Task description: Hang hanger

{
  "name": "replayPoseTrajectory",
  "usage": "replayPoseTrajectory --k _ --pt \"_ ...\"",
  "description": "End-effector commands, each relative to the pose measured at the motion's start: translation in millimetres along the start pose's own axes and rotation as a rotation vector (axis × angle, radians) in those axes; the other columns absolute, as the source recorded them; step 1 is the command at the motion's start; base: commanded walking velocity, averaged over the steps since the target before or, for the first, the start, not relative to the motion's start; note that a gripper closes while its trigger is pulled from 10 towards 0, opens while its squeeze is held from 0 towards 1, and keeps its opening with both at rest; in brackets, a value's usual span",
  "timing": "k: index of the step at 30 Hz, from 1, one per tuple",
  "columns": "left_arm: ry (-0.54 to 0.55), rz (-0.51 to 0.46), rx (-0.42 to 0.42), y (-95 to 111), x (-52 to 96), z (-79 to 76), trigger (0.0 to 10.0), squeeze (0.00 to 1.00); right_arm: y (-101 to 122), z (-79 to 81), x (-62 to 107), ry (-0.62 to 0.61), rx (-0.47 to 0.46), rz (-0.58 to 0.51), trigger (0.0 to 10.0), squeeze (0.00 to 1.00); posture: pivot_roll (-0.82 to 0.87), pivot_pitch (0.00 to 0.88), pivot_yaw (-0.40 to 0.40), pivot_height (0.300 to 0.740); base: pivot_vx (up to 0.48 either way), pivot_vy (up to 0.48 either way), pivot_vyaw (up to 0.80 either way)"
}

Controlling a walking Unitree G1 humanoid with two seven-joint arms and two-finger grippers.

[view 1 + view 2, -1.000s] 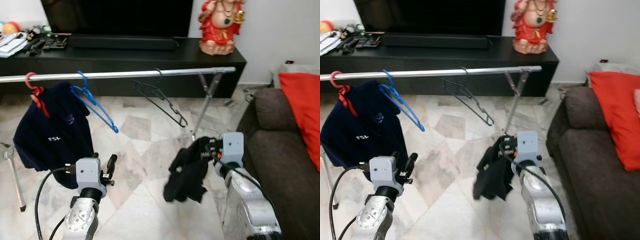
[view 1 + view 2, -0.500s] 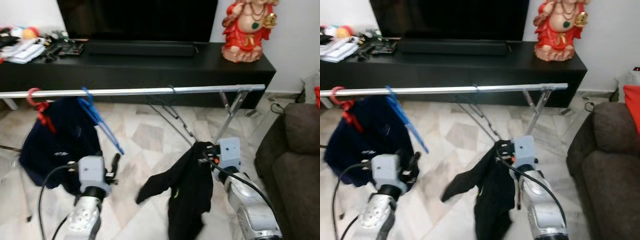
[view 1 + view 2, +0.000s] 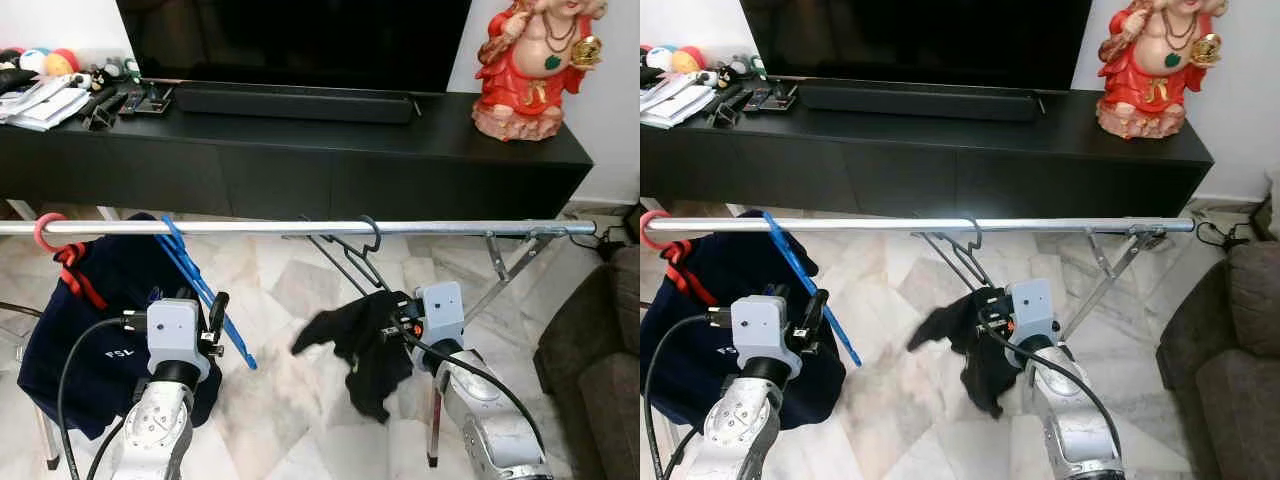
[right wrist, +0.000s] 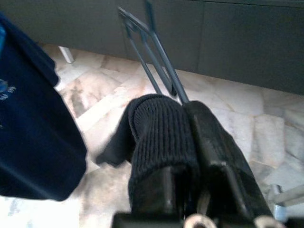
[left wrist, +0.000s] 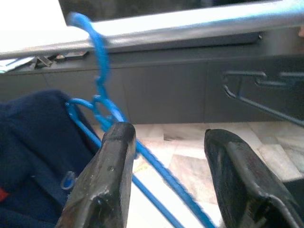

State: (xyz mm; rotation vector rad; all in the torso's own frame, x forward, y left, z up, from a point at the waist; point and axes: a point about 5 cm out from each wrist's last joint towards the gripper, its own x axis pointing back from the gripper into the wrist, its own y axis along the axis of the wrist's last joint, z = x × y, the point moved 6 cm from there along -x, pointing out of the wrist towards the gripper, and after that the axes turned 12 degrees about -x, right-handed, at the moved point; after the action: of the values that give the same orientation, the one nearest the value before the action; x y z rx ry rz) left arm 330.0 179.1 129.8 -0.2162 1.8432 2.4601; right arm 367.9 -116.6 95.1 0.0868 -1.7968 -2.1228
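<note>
My right gripper (image 4: pixel 190 142) pinches the black garment (image 3: pixel 365 345); swinging beneath the rail (image 3: pixel 300 227), it may snag the black hanger (image 3: pixel 345 255). My left gripper (image 5: pixel 166 161) gapes, empty.

A long, low black TV cabinet (image 3: pixel 300 150) runs along a white wall (image 3: pixel 625 90), carrying a dark television (image 3: pixel 290 40) with a black soundbar (image 3: pixel 290 103) in front of it. A red-robed figurine (image 3: pixel 530 65) stands at the cabinet's right end, while papers, remotes and small coloured balls (too small to identify further) clutter its left end (image 3: pixel 60 90). The floor (image 3: pixel 290 400) is pale veined marble tile, evenly lit. A dark brown sofa (image 3: pixel 600 350) edges in at right.
</note>
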Motion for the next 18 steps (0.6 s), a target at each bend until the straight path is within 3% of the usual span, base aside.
replayPoseTrajectory --k 1,6,10,11,15,16,18 --pt "0.021 0.022 -0.02 -3 1.7 4.2 10.0 0.0 2 -0.9 2.3 0.0 -0.001 -0.012 10.0 0.0 0.03 0.152 -0.015 0.74 0.0 0.0 0.0" --pt "0.085 0.119 0.0 -17 0.4 16.6 10.0 0.0 -2 -2.4 2.7 -0.004 0.007 0.001 10.0 0.0 0.03 0.155 -0.016 0.74 0.0 0.0 0.0" --pt "0.057 0.192 0.002 -29 -5.1 16.2 10.0 0.0 -2 -0.5 2.3 0.008 0.02 0.002 10.0 0.0 0.04 0.162 -0.022 0.74 0.0 0.0 0.0" --pt "0.044 0.19 0.014 -28 -12.1 16.3 10.0 1.0 -2 -0.3 2.0 0.01 0.022 0.003 10.0 0.0 0.04 0.164 -0.026 0.74 0.0 0.0 0.0" --pt "0.028 0.162 0.039 -21 -27.9 16.4 10.0 1.0 -1 0.0 1.4 0.011 0.026 0.003 10.0 0.0 0.04 0.165 -0.027 0.74 0.0 0.0 0.0" --pt "0.043 0.167 0.039 -21 -40.1 20.4 10.0 1.0 -1 0.7 0.8 0.012 0.026 0.003 10.0 0.0 0.04 0.166 -0.027 0.74 0.0 0.0 0.0" --pt "0.057 0.184 0.022 -23 -49.3 23.9 10.0 1.0 -1 1.4 0.2 0.013 0.027 0.003 10.0 0.0 0.03 0.169 -0.035 0.74 0.0 0.0 0.0"
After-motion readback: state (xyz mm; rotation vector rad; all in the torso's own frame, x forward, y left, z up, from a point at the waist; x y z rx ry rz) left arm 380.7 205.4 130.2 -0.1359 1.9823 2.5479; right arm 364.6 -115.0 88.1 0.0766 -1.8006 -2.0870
